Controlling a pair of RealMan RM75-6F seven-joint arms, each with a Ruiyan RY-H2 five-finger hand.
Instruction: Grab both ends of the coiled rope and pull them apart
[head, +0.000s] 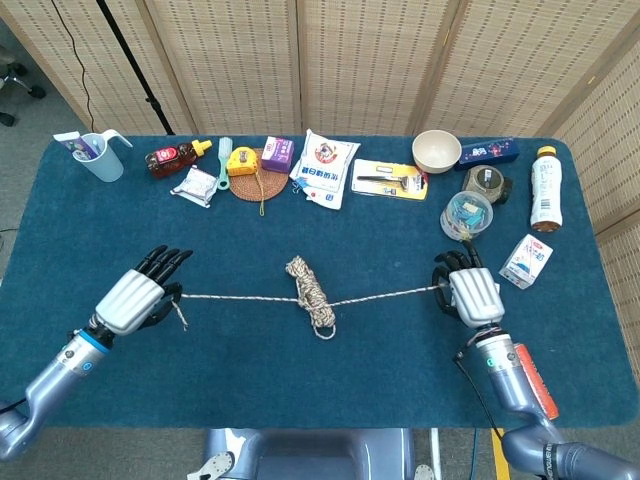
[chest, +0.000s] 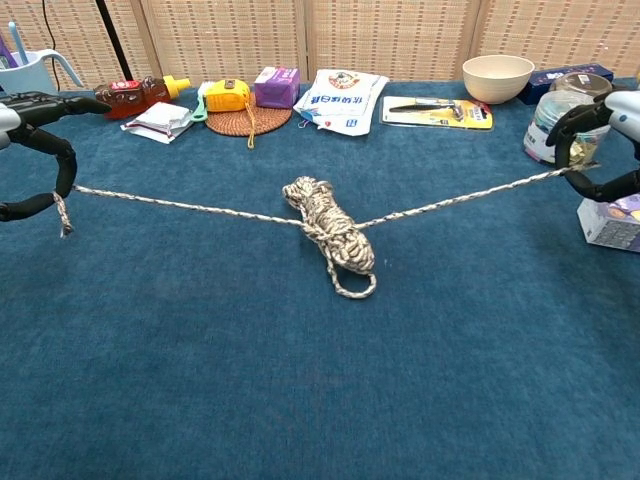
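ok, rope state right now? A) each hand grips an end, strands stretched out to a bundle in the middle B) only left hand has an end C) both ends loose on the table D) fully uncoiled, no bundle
A: the left hand and right hand each hold an end of the rope, with its strands running straight to a coiled bundle midway between them.

Cream bowl (head: 436, 151), razor pack (head: 389, 179), what looks like a milk carton (head: 526, 261).

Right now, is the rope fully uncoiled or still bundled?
Still bundled. The rope runs taut from the left hand to the right hand, but a coiled knot with a loop sits mid-span.
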